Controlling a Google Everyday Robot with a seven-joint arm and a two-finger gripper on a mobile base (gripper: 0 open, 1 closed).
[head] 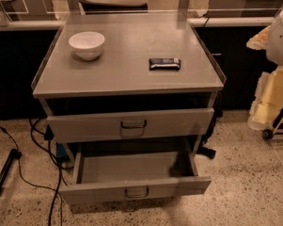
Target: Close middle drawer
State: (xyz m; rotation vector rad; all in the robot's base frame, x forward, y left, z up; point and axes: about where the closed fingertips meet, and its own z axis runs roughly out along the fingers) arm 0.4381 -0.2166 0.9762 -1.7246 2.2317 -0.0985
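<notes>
One grey cabinet (127,79) stood there. Its middle drawer (136,188) was pulled far out beneath the upper drawer (131,125). On top sat a white bowl (86,44) and a dark snack bar (164,63), well apart. I could not make out the gripper for sure, so I could not tell its state.

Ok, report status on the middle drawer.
Gripper state can't be told. Middle drawer pulled well out. Top drawer slightly out; nothing seen in the way.
</notes>
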